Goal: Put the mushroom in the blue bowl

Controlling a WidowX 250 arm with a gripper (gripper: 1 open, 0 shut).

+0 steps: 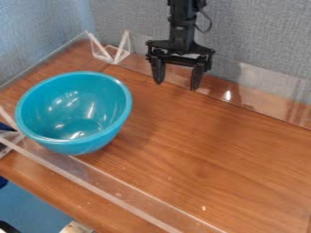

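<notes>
The blue bowl (75, 111) sits at the left of the wooden table, glossy teal with only reflections showing inside it. My gripper (177, 76) hangs at the back middle of the table, to the right of and behind the bowl, its black fingers (157, 69) spread open and pointing down with nothing between them. The mushroom is out of view.
Clear plastic walls (109, 187) run along the table's front and left edges and along the back right. A white folded bracket (116, 47) stands at the back left corner. The wooden tabletop (206, 146) stretches to the right of the bowl.
</notes>
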